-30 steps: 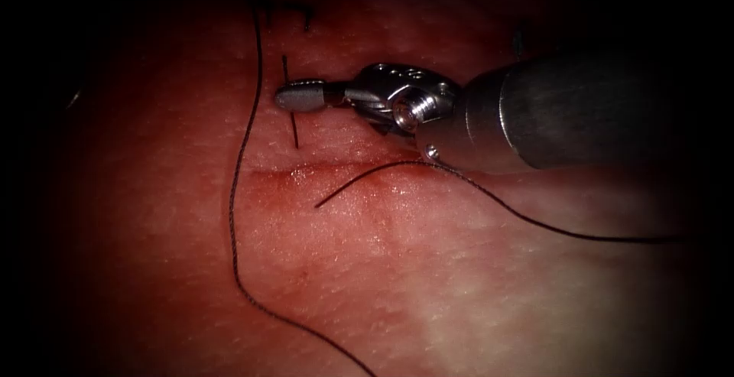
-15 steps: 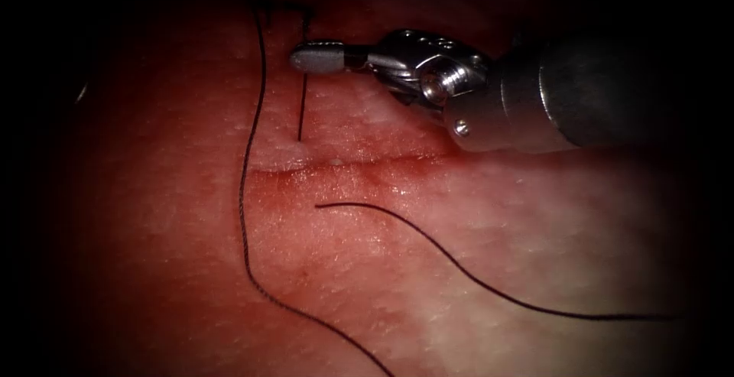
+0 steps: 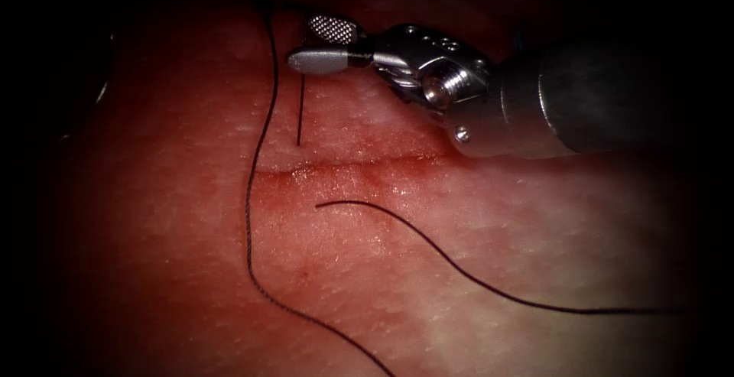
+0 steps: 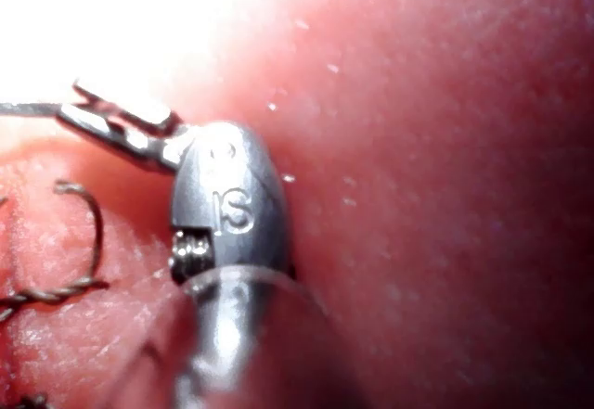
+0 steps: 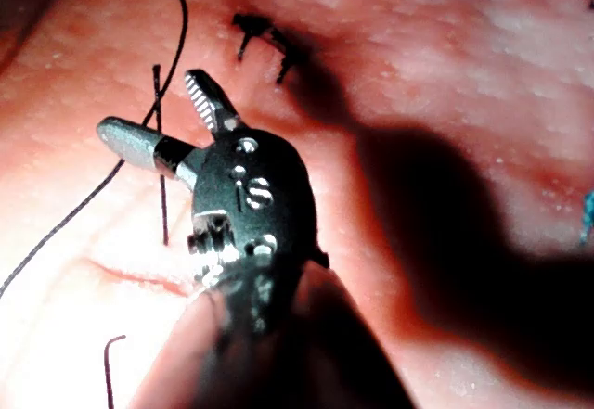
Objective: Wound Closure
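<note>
My right tool [image 3: 319,45] comes in from the right above the cut [image 3: 344,167]. Its jaws stand open and grip nothing [image 5: 148,106]. A short thread end [image 3: 300,109] rises from the tissue just above the cut and passes between them. A long thread [image 3: 248,216] runs down the left. Another loose thread [image 3: 459,266] trails off to the right below the cut. My left tool [image 4: 111,117] is shut on the needle at its tip.
A knotted stitch [image 5: 264,33] sits beyond the right tool's jaws. A curl of braided thread [image 4: 88,233] lies on the tissue beside the left tool. Red fluid [image 3: 329,186] wets the tissue along the cut.
The right tool, shut on the short thread end, lifted it up and slightly right. It has now opened its jaws and let the thread go.
</note>
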`<action>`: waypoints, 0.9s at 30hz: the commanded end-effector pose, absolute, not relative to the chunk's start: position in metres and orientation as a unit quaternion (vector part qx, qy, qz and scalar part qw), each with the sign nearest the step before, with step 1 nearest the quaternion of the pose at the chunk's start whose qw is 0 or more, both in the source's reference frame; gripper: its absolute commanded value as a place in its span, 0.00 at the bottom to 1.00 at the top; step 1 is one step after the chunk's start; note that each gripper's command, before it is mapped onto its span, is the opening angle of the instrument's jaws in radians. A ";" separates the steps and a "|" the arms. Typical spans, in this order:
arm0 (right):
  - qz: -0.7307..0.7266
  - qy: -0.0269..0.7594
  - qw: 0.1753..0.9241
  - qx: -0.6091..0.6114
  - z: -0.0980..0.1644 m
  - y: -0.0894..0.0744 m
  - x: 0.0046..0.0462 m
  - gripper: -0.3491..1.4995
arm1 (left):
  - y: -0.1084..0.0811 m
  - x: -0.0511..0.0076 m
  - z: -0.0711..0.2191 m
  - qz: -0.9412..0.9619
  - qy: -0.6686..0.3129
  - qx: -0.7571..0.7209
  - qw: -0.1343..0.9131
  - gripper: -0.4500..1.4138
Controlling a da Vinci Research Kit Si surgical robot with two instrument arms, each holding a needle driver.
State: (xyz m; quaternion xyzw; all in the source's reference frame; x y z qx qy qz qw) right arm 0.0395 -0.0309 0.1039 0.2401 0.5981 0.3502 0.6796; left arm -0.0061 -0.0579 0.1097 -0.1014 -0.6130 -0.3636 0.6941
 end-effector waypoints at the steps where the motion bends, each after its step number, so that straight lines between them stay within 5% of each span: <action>1: 0.349 0.607 0.674 0.235 0.103 -0.031 0.0381 0.86 | -0.059 -0.0068 0.111 -0.362 -0.605 -0.098 0.702 0.25; 5: 0.342 0.613 0.681 0.208 0.102 -0.031 0.0347 0.83 | -0.060 -0.0066 0.113 -0.367 -0.582 -0.092 0.720 0.24; 8: 0.343 0.610 0.690 0.185 0.101 -0.032 0.0308 0.77 | -0.060 -0.0057 0.114 -0.383 -0.558 -0.095 0.730 0.36; 9: 0.343 0.610 0.691 0.181 0.101 -0.032 0.0300 0.76 | -0.060 -0.0054 0.114 -0.389 -0.552 -0.101 0.731 0.45; 11: 0.340 0.617 0.690 0.165 0.100 -0.033 0.0275 0.74 | -0.059 -0.0047 0.114 -0.414 -0.535 -0.115 0.728 0.86; 12: 0.343 0.621 0.687 0.158 0.100 -0.034 0.0262 0.74 | -0.059 -0.0047 0.114 -0.427 -0.527 -0.115 0.726 0.95; 27: 0.324 0.626 0.697 0.129 0.099 -0.035 0.0238 0.72 | -0.056 -0.0068 0.095 -0.353 -0.483 -0.127 0.791 0.99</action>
